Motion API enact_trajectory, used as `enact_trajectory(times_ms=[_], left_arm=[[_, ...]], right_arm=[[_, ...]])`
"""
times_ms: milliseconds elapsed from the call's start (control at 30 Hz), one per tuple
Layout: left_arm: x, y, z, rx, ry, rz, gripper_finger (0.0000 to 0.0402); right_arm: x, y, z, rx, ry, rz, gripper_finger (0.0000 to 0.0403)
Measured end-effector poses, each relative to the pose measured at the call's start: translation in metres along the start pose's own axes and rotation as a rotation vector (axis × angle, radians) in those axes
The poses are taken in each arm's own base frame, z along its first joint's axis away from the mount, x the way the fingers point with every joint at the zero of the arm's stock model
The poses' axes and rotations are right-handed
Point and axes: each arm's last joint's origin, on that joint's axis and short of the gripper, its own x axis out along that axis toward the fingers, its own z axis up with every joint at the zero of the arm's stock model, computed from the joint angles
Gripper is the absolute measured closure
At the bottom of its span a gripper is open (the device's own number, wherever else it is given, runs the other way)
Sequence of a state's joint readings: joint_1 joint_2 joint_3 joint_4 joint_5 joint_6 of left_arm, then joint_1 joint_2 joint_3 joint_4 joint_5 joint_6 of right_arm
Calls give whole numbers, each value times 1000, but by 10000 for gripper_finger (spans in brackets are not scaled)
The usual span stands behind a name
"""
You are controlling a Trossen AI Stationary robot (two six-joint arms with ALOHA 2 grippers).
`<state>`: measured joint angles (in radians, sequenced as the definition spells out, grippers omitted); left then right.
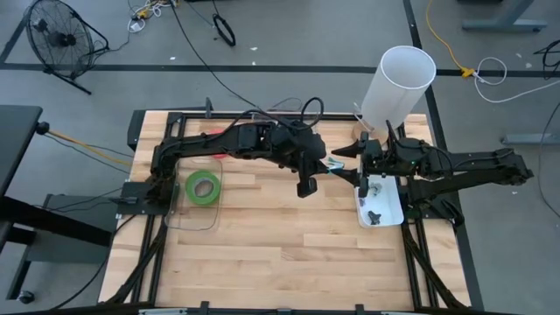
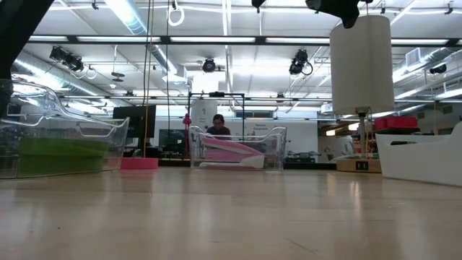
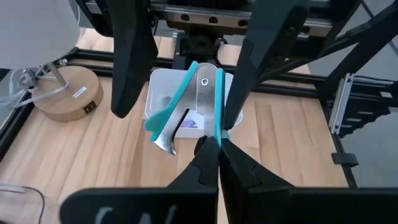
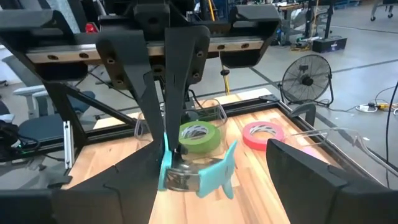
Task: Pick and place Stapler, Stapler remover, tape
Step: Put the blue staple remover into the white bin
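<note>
Green tape (image 1: 202, 186) lies in the clear bin (image 1: 194, 201) at the table's left, with the same green roll (image 4: 199, 136) and the pink-red roll (image 4: 263, 135) showing in the right wrist view. At the table's middle, the left gripper (image 3: 213, 144) is clamped on the teal stapler remover (image 3: 189, 106), held out toward the right gripper (image 4: 211, 163), whose jaws stand wide either side of it, above the white tray (image 1: 388, 210). This looks like a handover; next, I judge, the right jaws must close on the remover before the left lets go.

Overhead, table-level, two facing wrist views; shared teal staple remover (image 3: 186, 106).
</note>
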<state>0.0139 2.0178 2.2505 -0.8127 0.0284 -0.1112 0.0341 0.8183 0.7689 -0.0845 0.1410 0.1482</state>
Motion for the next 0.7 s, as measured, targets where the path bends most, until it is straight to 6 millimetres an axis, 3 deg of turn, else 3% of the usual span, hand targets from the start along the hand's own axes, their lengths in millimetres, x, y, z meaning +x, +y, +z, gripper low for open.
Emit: enact_trajectory(times_ms=[500,700], left_arm=[[0,0,0,23,2,7,400],[0,1,0,27,2,10,400]], right_arm=[[0,0,0,14,-1,2,119],[-16,-1,10,-46,-88,-4,119]])
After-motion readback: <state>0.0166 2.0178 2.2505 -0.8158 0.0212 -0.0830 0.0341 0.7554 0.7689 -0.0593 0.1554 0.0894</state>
